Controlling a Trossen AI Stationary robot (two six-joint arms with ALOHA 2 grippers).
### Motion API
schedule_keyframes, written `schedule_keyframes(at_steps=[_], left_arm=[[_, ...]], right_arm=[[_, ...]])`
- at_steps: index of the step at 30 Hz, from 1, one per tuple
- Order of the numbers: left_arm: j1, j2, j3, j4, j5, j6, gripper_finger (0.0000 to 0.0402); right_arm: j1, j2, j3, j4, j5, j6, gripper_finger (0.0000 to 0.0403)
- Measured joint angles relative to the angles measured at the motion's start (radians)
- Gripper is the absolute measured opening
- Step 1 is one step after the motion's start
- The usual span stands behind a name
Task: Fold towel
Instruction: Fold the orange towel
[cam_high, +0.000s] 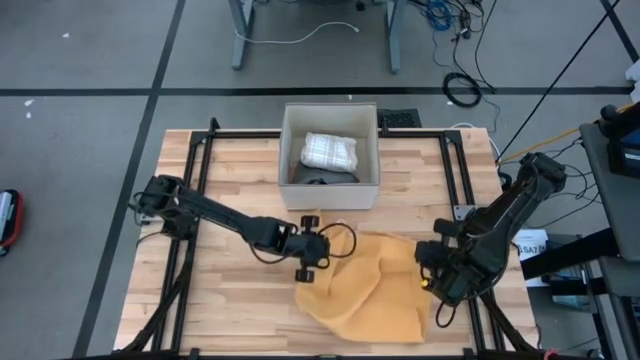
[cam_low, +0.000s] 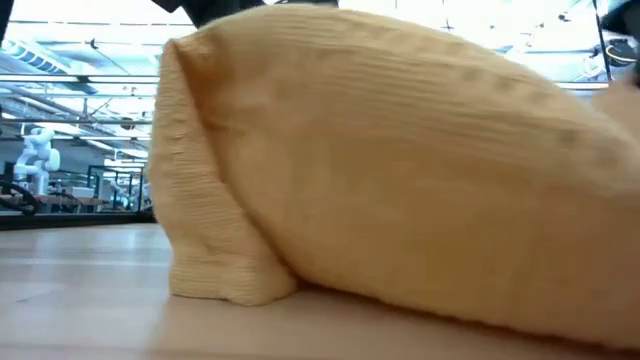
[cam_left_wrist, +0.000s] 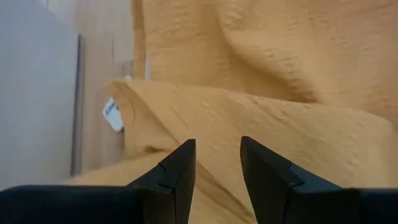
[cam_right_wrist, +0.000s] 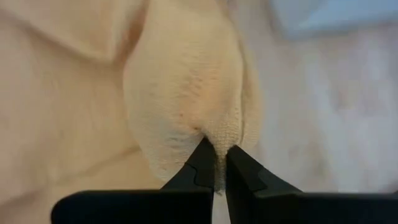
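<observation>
The yellow towel (cam_high: 365, 285) lies rumpled on the counter (cam_high: 230, 300), in front of the white box (cam_high: 329, 150). The right gripper (cam_right_wrist: 216, 163) is pinched tight on a towel edge at its right side; the left gripper (cam_left_wrist: 217, 163) hovers half-open over its left edge, gripping nothing. This looks like the corner-grasping step. Next, the left gripper should close on an edge so both can spread the cloth.

One mustard-yellow ribbed cloth towel (cam_high: 365, 285) lies on one light wooden slatted bench (cam_high: 230, 300). One white square open box (cam_high: 329, 158) holds one white checked folded cloth (cam_high: 329, 151). Two dark robot arms, each with one end effector: left end effector (cam_high: 305, 273), right end effector (cam_high: 429, 280).
</observation>
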Motion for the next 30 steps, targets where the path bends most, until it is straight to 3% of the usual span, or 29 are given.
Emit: schedule_keyframes(at_steps=[7,12,13,16,20,30], left_arm=[[-0.005,0.0,0.0,0.06,0.003,0.067,0.0133],[-0.004,0.0,0.0,0.058,0.001,0.079,0.0133],[-0.004,0.0,0.0,0.056,0.0,0.079,0.0133],[-0.004,0.0,0.0,0.038,0.0,0.077,0.0133],[-0.004,0.0,-0.026,0.032,0.0,0.077,0.0133],[-0.001,0.002,-0.086,0.044,-0.003,0.046,0.0133]], right_arm=[[0.015,0.002,0.254,-0.187,0.338,-0.211,0.0003],[0.019,0.002,0.442,-0.25,0.471,-0.354,0.0003],[0.019,0.002,0.472,-0.258,0.457,-0.367,0.0003],[0.002,0.001,0.535,-0.271,0.288,-0.376,0.0002],[-0.008,0.002,0.528,-0.274,0.079,-0.292,0.0002],[-0.011,0.002,0.307,-0.209,-0.179,-0.052,0.0011]])
